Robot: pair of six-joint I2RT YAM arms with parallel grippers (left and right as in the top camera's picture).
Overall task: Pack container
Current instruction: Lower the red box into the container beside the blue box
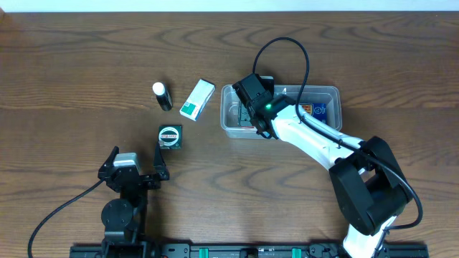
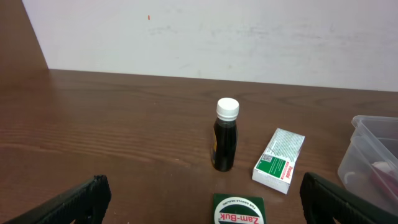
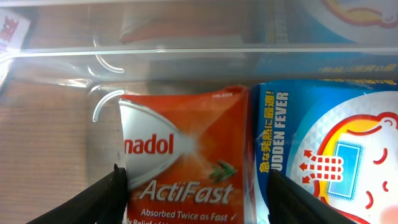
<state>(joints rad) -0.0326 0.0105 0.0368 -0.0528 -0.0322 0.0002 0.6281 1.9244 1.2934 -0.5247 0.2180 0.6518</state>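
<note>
The clear plastic container (image 1: 336, 94) stands right of the table's centre; its edge shows in the left wrist view (image 2: 373, 149) and its wall in the right wrist view (image 3: 186, 50). My right gripper (image 1: 249, 115) reaches down into its left end. In the right wrist view its fingers (image 3: 193, 199) are open on either side of a red Panadol ActiFast box (image 3: 186, 162) lying in the container. A blue fever-patch box (image 3: 329, 155) lies beside it. My left gripper (image 1: 135, 166) is open and empty near the front edge, just in front of a green Zam-Buk tin (image 2: 239, 211).
Loose on the table left of the container are a dark bottle with a white cap (image 1: 163, 95) (image 2: 225, 140), a white and green box (image 1: 197, 99) (image 2: 280, 160) and the Zam-Buk tin (image 1: 170, 136). A white wall is behind the table.
</note>
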